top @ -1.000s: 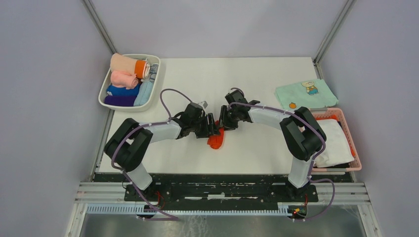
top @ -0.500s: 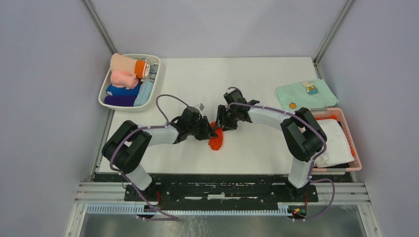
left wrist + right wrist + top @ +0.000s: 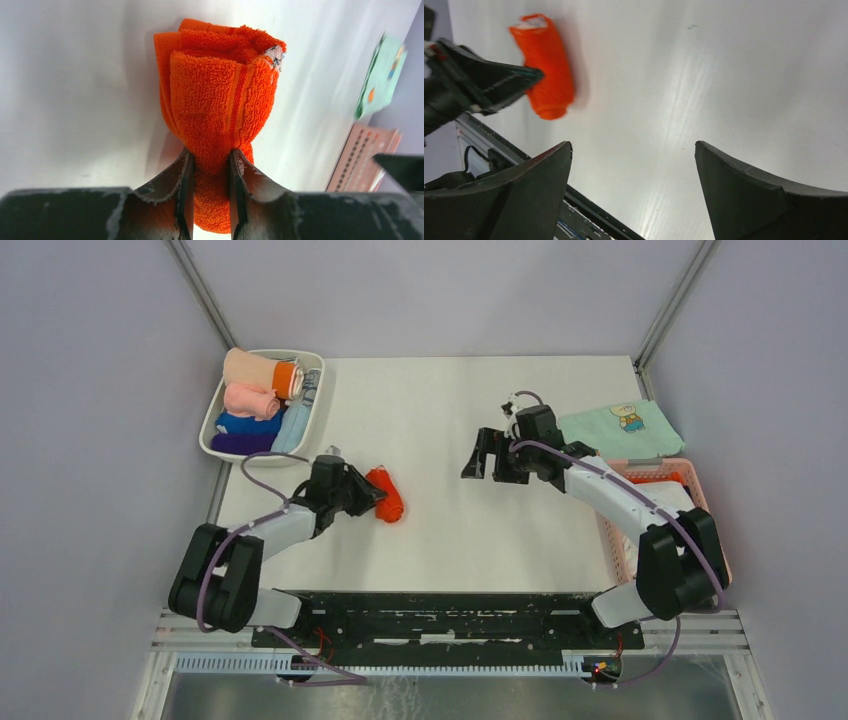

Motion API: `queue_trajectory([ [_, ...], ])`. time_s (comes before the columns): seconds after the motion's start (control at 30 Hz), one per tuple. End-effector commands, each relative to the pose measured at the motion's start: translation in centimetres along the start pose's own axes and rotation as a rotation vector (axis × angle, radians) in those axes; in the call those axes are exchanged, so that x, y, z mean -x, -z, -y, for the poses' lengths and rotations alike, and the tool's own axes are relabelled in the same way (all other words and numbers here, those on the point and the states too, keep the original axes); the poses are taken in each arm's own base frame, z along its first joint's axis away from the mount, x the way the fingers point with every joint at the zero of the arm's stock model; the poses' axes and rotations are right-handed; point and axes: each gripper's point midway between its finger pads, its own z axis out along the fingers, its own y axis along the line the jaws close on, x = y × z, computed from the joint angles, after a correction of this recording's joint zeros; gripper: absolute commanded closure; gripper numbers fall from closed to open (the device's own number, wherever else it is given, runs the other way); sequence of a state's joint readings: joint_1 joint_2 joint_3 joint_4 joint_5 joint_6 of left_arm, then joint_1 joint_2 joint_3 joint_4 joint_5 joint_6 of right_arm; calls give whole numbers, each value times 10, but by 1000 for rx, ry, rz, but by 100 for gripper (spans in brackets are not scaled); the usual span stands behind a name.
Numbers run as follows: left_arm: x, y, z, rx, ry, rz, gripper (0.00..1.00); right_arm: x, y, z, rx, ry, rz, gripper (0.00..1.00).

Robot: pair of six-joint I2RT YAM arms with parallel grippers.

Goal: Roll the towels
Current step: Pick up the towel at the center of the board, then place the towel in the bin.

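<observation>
Top view first: the left claw (image 3: 364, 492) sits low on the left of the worktop (image 3: 440, 400), its tips too small to separate from the red-orange towel (image 3: 386, 496), a tight roll touching them. The right claw (image 3: 487, 455) hangs well apart over the middle-right, fingers spread. The right arm crosses the pink basket (image 3: 706, 502) and hides part of the white cloth inside. The mint-green cloth (image 3: 620, 430) lies flat beyond it. Far left, a white bin (image 3: 213, 426) holds rolled cloths in peach, pink, blue and purple.

Left wrist view: here it's plain. The left claw is clenched on the towel roll, pinching its near end, and the very bottom of the roll shows just inside the frame. The green cloth and basket are blurred slivers at the right edge.

Right wrist view: the right claw is released, wide apart, bare worktop between. The towel shows smeared at upper left.
</observation>
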State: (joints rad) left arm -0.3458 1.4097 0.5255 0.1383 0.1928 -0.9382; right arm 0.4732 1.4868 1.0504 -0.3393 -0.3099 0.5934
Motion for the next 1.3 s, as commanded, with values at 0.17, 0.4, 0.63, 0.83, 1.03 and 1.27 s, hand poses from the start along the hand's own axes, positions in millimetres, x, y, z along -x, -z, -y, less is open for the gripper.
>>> queue_trajectory([
  [0.17,138,74,-20,58,170,352,97,-17,18,51,-142,52,-5,0],
  [0.4,246,137,-53,83,296,581,97,-11,27,59,-223,92,15,0],
  [0.63,319,154,-95,181,397,676,97,-9,33,66,-280,121,27,0],
  [0.83,352,159,-131,320,444,729,97,-9,36,71,-312,130,31,0],
  [1.03,362,135,-157,379,478,687,96,-8,37,73,-326,135,35,0],
  [1.27,378,91,-172,294,555,657,91,-9,34,76,-332,130,32,0],
])
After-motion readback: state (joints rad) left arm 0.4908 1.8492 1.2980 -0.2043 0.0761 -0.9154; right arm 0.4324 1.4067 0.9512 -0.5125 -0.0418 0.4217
